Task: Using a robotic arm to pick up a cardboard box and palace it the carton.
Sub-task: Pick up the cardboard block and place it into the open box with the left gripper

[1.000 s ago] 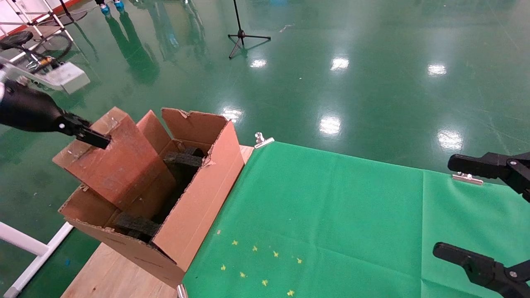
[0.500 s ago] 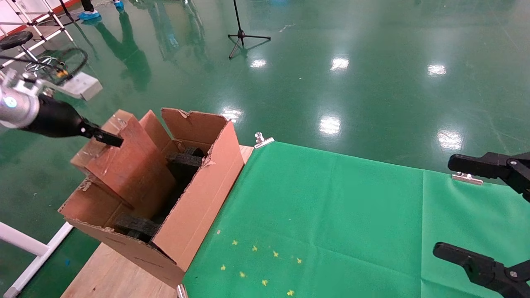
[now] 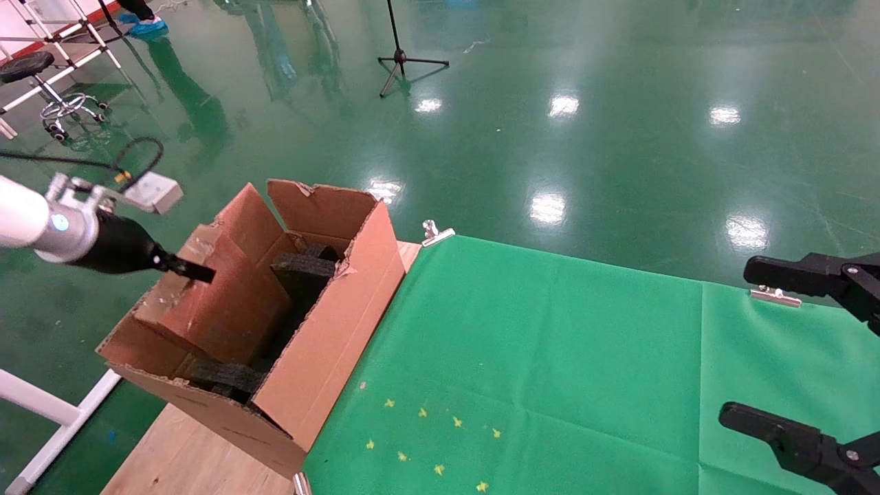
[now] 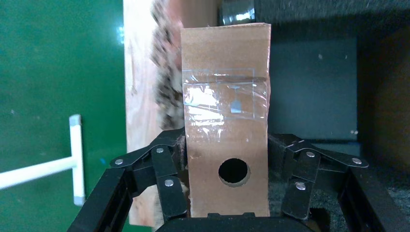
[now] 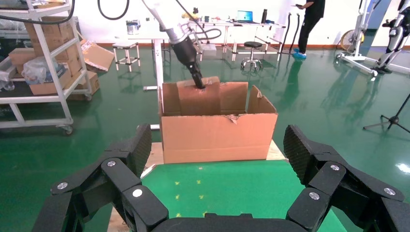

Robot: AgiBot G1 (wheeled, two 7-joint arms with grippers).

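Observation:
The robotic arm [image 3: 41,227] reaches in from the left in the head view. Its left gripper [image 3: 196,271] is shut on the end of the small taped cardboard box [image 3: 220,302]. The box stands tilted with its lower part inside the left half of the large carton [image 3: 330,323], beside black foam blocks [image 3: 302,265]. In the left wrist view the fingers [image 4: 169,164] press both sides of the box [image 4: 226,96]. The right wrist view shows the carton [image 5: 217,135] with the box [image 5: 198,96] sticking up from it. My right gripper [image 3: 763,344] is open and empty at the far right.
The carton sits on a wooden tabletop [image 3: 185,460] beside a green cloth [image 3: 550,357] held by a metal clip [image 3: 436,234]. A white frame bar [image 3: 41,405] runs below the table's left side. A tripod stand [image 3: 399,55] stands on the green floor.
The left arm has come down and to the right, lowering the cardboard box from above the carton's left edge into the carton. The right gripper has not moved.

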